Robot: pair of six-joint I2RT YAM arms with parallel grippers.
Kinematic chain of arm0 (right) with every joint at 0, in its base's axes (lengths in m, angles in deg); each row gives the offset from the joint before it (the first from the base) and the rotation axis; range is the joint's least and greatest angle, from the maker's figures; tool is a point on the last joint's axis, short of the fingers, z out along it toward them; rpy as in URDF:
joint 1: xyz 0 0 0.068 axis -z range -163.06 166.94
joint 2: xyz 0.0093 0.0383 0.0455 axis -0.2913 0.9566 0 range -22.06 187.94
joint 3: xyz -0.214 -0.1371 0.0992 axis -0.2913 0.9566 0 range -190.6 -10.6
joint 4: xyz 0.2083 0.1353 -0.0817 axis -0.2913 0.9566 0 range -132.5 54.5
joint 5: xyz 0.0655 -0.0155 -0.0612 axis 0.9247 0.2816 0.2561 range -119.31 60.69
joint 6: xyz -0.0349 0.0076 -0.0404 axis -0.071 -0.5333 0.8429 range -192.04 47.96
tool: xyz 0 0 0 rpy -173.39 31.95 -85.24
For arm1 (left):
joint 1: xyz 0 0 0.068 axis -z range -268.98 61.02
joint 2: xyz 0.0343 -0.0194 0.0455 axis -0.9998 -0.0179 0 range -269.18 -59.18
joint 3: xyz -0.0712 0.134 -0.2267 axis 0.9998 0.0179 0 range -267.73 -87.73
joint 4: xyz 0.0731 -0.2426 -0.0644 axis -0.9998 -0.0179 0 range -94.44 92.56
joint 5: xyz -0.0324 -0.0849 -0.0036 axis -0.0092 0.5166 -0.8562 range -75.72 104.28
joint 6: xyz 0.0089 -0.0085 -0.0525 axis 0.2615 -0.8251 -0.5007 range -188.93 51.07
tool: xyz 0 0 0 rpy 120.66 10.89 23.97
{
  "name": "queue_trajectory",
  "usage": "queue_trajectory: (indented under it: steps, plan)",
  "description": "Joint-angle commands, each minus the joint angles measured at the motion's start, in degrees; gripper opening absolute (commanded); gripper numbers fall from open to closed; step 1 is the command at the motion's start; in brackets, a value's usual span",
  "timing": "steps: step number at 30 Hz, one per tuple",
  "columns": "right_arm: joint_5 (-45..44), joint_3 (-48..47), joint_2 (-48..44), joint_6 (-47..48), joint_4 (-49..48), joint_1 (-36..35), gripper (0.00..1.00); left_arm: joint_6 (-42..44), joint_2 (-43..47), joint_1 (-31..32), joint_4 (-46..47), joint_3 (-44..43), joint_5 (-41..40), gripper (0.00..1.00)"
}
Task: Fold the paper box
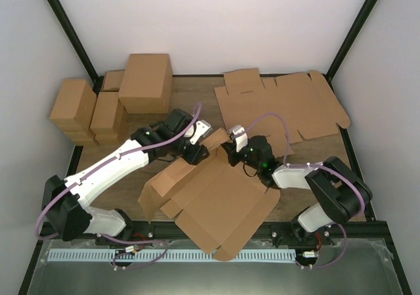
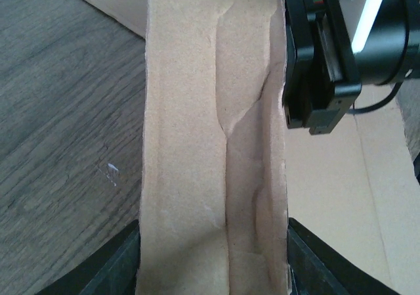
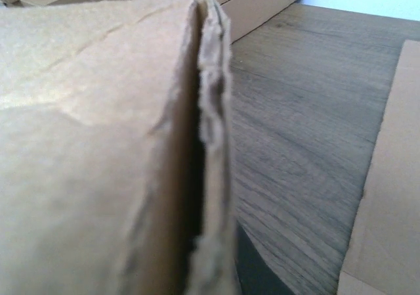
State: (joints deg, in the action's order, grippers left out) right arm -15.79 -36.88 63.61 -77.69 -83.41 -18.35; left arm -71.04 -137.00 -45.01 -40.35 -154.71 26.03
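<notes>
The paper box [image 1: 216,200], a plain brown die-cut cardboard piece, lies partly folded at the near middle of the table, with one doubled flap [image 1: 214,139] standing up at its far end. My left gripper [image 1: 198,152] holds that flap from the left. In the left wrist view the folded strip [image 2: 197,144] fills the whole gap between the two dark fingers [image 2: 115,262]. My right gripper [image 1: 231,149] is shut on the flap's thin edge [image 3: 211,111] from the right, and one finger [image 3: 256,269] shows beside it. Its black body [image 2: 321,58] appears in the left wrist view.
A second flat die-cut cardboard sheet [image 1: 282,104] lies at the back right. Several assembled brown cartons [image 1: 146,81] stand stacked at the back left, with smaller ones [image 1: 72,108] beside them. Black frame posts [image 1: 69,32] rise at the back corners.
</notes>
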Motion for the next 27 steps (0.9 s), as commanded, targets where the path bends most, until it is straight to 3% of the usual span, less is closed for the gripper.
queue_trajectory:
  steps: [1,5,9,13,20,25,27]
  plan:
    - [-10.6,-1.06,0.67,-1.34,-1.11,-2.56,0.01,-0.74,-0.26,0.3,0.56,-1.66,7.28,0.52]
    - [-15.13,-0.75,0.65,-1.51,-0.29,-3.37,0.01,-1.3,-0.37,0.01,0.64,-1.98,7.92,0.52]
    - [-15.96,-0.78,0.08,-1.45,0.1,-3.5,0.18,-1.66,-0.65,-0.56,0.08,-2.32,7.77,0.52]
    - [-16.09,-0.66,-0.37,-0.79,-0.18,-3.55,0.25,-2.06,-0.4,-1.05,-0.03,-2.51,7.88,0.52]
    - [-20.51,-1.44,1.16,-2.11,1.52,-3.98,0.02,-2.36,-0.39,-1.64,-0.22,-2.46,8.22,0.52]
    - [-27.27,-0.72,0.95,-3.96,1.58,-4.67,0.01,-2.4,-0.5,-1.74,-0.63,-2.41,7.41,0.52]
    - [-28.12,-0.87,1.15,-4.33,2.04,-4.7,0.06,-2.48,-0.56,-1.89,-0.61,-2.29,7.33,0.52]
